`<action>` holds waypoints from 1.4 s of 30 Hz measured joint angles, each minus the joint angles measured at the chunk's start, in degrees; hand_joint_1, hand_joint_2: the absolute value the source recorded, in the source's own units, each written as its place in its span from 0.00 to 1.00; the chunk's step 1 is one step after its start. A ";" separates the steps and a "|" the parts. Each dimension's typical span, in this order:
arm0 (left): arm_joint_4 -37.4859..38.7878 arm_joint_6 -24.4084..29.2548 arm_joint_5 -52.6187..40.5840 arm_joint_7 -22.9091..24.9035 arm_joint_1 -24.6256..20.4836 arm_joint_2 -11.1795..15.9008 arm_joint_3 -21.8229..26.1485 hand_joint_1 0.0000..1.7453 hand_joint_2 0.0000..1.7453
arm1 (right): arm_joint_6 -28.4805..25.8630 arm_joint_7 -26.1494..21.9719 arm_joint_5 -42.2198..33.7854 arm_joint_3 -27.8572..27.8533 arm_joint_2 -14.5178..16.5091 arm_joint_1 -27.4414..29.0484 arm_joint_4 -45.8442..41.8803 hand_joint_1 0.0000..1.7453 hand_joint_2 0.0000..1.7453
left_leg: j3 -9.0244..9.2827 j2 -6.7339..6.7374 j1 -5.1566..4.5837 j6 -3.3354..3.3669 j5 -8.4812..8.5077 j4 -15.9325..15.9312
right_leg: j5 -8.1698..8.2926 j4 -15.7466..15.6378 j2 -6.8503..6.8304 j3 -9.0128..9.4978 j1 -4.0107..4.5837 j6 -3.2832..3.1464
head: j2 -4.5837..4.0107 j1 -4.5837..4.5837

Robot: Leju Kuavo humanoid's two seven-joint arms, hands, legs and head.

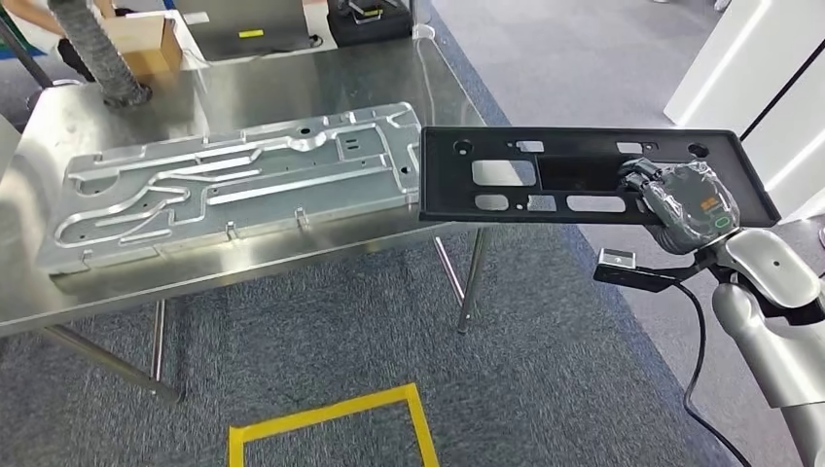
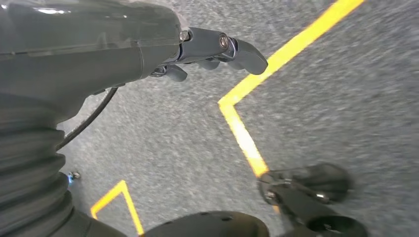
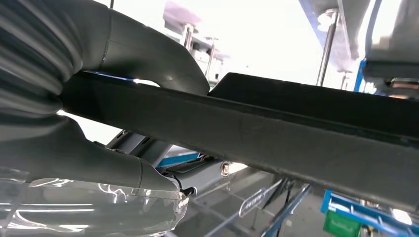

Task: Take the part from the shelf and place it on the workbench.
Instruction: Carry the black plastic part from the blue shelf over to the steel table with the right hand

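Bright overhead glare on the steel workbench [image 1: 292, 78]; left wrist view motion-blurred, right wrist backlit.

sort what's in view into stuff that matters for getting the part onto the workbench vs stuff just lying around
For the job:
black part, held flat
right hand, gripping the part's near edge
workbench

Just lying about:
large silver metal plate on the workbench
cardboard box at its far end
yellow floor tape

At the right of the frame the right hand [image 1: 686, 206] grips a flat black part [image 1: 584, 175], level, its left end just over the steel surface [image 1: 292, 78]. A large grey metal plate [image 1: 233, 185] lies centre left.
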 joint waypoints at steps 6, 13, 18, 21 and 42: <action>-0.01 0.14 0.81 0.00 -0.20 0.15 0.45 0.00 1.00 | 0.63 -1.22 -0.36 1.32 0.59 -4.10 1.94 1.00 1.00 | 1.14 0.79 -0.03 -2.68 -2.25 3.15 | 11.07 -4.38 -1.18 -0.40 -0.03 -3.23 | 0.00 -0.17; -0.01 0.09 0.79 -0.71 -1.17 0.11 0.76 0.00 1.00 | 0.80 -1.37 -1.45 2.43 0.67 -6.44 3.81 1.00 1.00 | -12.54 0.86 -0.72 -1.86 -8.37 18.29 | 8.33 -4.72 -0.38 2.43 1.93 -5.42 | -0.02 -0.21; 0.00 -0.03 0.20 -1.14 -0.84 0.07 0.76 0.00 1.00 | 0.47 -1.51 -3.15 2.42 -0.77 -7.07 4.61 1.00 1.00 | -11.70 1.04 -2.33 1.72 3.55 5.71 | 6.75 -4.88 -0.41 4.68 2.98 -5.34 | -0.02 -0.21; 0.00 -0.04 -0.08 -1.19 -0.87 -0.08 0.75 0.00 1.00 | -0.23 -0.96 -3.01 2.32 -1.86 -6.84 4.73 1.00 1.00 | -11.23 0.71 -2.37 1.85 4.62 4.33 | 6.35 -4.96 -0.56 4.84 2.89 -4.34 | -0.02 -0.20; 0.07 -0.07 -0.07 -1.23 -2.08 -0.35 0.79 0.00 1.00 | -1.04 1.21 -2.16 2.95 -4.33 -6.08 4.36 1.00 1.00 | -18.78 0.35 -1.48 -1.93 -2.97 20.42 | 5.94 -5.39 -1.41 5.04 1.16 -4.77 | -0.02 -0.40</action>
